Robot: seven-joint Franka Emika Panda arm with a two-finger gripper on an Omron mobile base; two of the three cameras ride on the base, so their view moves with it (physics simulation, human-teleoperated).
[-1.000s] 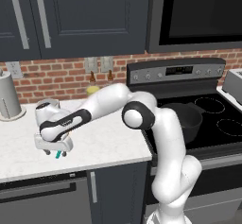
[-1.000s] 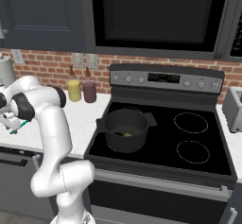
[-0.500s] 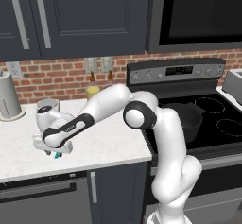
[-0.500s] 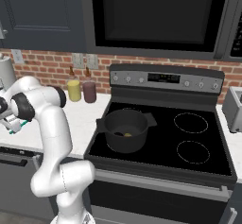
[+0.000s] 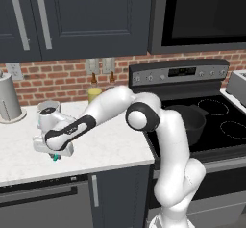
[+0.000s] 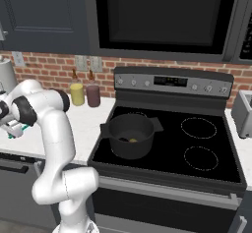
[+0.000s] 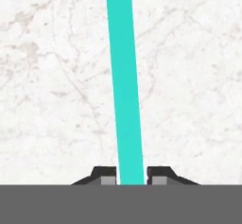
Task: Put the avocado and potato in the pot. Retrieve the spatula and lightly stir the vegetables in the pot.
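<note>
The white marbled surface (image 5: 110, 147) spans the lower left of the left base view. A grey cylindrical canister (image 5: 8, 97) stands at its far left edge, against the red brick backsplash (image 5: 53, 78). A yellow jar (image 6: 77, 94) and a dark maroon jar (image 6: 92, 95) stand side by side at centre left of the right base view. The black stove (image 6: 197, 143) occupies the centre right, below a microwave (image 6: 162, 15). Dark cabinets (image 5: 81, 18) fill the upper left.

Dark pot (image 6: 130, 134) on the stove's (image 6: 197, 143) front-left burner, a yellowish lump inside.
</note>
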